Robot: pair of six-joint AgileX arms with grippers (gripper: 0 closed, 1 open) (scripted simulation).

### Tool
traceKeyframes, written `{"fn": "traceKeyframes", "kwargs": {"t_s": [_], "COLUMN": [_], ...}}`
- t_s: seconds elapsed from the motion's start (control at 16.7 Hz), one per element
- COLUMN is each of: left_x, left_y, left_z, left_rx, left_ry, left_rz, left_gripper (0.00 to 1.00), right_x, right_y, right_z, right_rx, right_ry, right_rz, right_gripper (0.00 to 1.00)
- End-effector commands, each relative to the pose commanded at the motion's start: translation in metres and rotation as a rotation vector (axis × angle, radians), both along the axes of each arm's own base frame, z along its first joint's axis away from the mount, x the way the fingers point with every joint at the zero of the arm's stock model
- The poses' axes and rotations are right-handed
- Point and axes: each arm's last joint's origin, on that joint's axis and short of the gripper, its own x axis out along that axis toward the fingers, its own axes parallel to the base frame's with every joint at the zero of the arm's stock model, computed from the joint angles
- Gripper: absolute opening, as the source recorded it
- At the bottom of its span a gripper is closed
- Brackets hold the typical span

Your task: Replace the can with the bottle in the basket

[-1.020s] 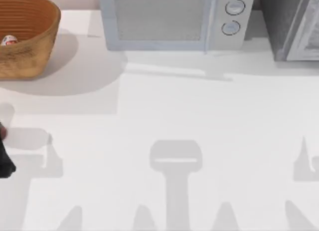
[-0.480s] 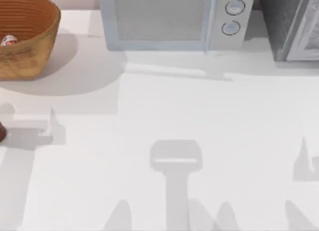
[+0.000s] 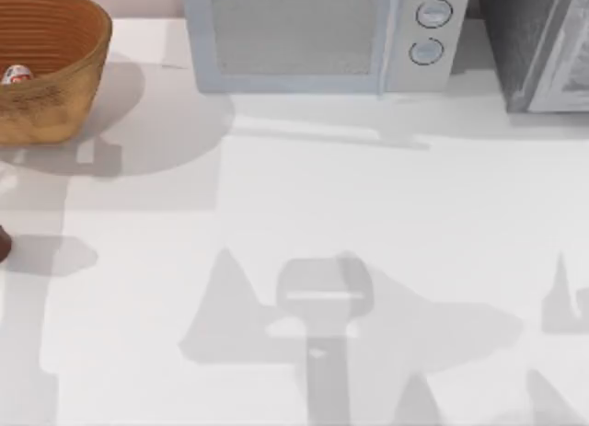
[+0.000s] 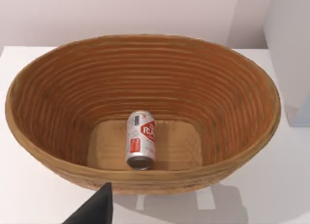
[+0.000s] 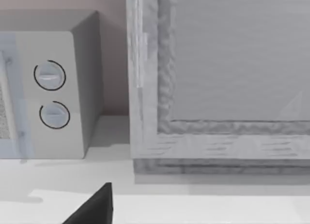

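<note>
- Left gripper (image 4: 99,209): one dark fingertip shows in the left wrist view, just outside the basket (image 4: 63,88); whether its fingers are open or closed cannot be told.
- Can (image 4: 140,145) lies on its side on the basket floor, long axis running from the near wall to the far wall, dull top toward the near wall.
- Basket (image 3: 55,76) sits at the worktop's (image 3: 368,196) far left corner; arm shadows have shifted toward it since 0.5 s ago.

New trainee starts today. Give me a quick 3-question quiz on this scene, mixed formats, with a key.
1. True or false: the can stands upright in the basket.
2. What stands on the table just to the right of the basket, per the top view? A) a kettle B) the microwave C) a toaster
3. Fill in: the can's label markings are ____.

Key: 1 false, it lies on its side on the basket floor. 2 B. 3 red.
</note>
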Motion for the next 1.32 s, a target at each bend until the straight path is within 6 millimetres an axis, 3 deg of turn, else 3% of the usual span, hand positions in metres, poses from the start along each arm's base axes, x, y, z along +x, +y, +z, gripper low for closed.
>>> {"fn": "traceKeyframes", "kwargs": {"t_s": [0.3,0.66,0.84,1.02,1.32], "left_x": [0.099,0.197,0.228,0.247,0.257], "left_y": [0.023,0.053,0.064,0.071,0.076], "left_z": [-0.009,-0.071,-0.110,-0.142,-0.165], "left_rx": [-0.045,-0.117,-0.152,-0.180,-0.198], "left_ry": [0.256,0.523,0.625,0.697,0.743], "left_rz": [-0.024,-0.055,-0.070,-0.082,-0.090], "left_gripper": [1.00,1.00,1.00,1.00,1.00], "right_x": [0.000,0.000,0.000,0.000,0.000], "right_y": [0.000,0.000,0.000,0.000,0.000], "right_z": [0.000,0.000,0.000,0.000,0.000], "right_rx": [0.000,0.000,0.000,0.000,0.000], "right_ry": [0.000,0.000,0.000,0.000,0.000], "right_rz": [0.000,0.000,0.000,0.000,0.000], "right_gripper": [1.00,1.00,1.00,1.00,1.00]}}
